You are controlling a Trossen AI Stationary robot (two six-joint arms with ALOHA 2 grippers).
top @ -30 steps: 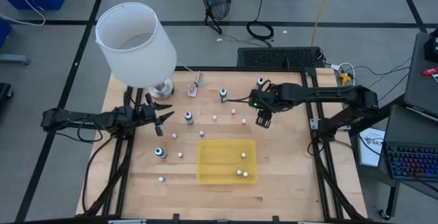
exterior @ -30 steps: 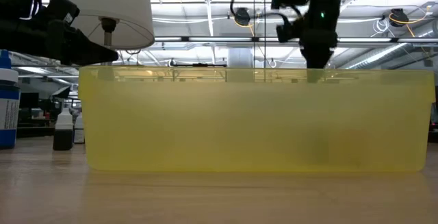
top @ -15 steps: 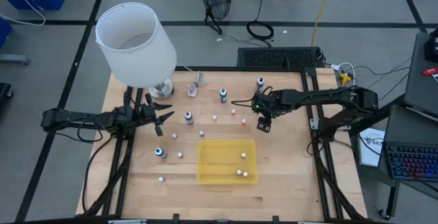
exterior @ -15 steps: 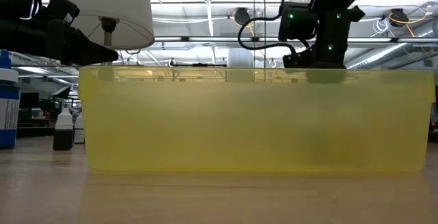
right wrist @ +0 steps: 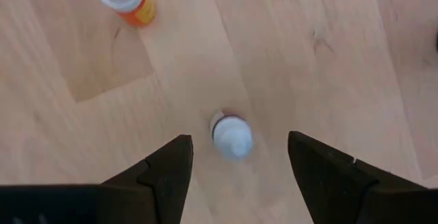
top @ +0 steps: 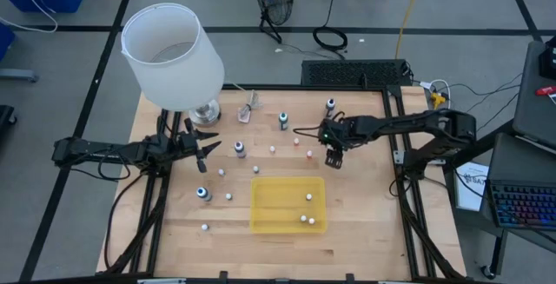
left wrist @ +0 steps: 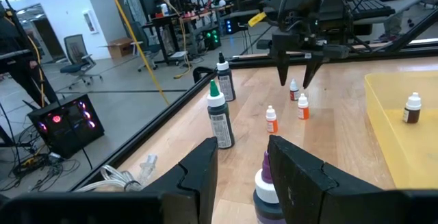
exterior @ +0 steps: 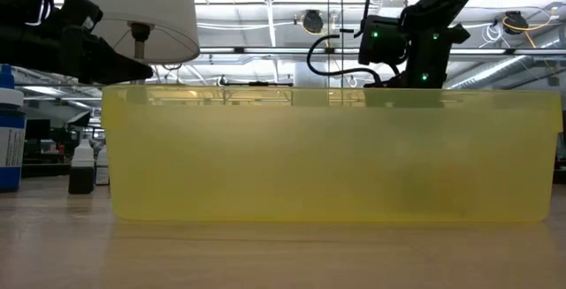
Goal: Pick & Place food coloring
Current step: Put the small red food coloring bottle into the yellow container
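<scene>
Food coloring bottles stand scattered on the wooden table point(top: 174, 223): dark ones point(top: 283, 120) point(top: 240, 149) and smaller pale-capped ones point(top: 272, 149). Three small bottles point(top: 309, 196) lie in the yellow tray point(top: 261, 223). My right gripper point(top: 334, 157) points steeply down, open, just above the table. Its fingers point(right wrist: 164, 172) stand on either side of a small reddish white-capped bottle point(right wrist: 231, 136) point(left wrist: 294, 90) without touching it. An orange bottle point(right wrist: 124, 0) stands close by. My left gripper point(top: 208, 148) waits level and open at the table's left, short of a purple-topped bottle point(left wrist: 264, 188).
A white-shaded lamp point(top: 169, 54) stands at the far left beside a clear pinkish object with a bundled pale cord. In the low view the yellow tray point(exterior: 332, 156) hides most of the table. Bare wood lies to the right of the tray point(top: 365, 206).
My right gripper has come down toward the table, over the small reddish bottle, and has tipped to point more steeply down. The bottles have not moved.
</scene>
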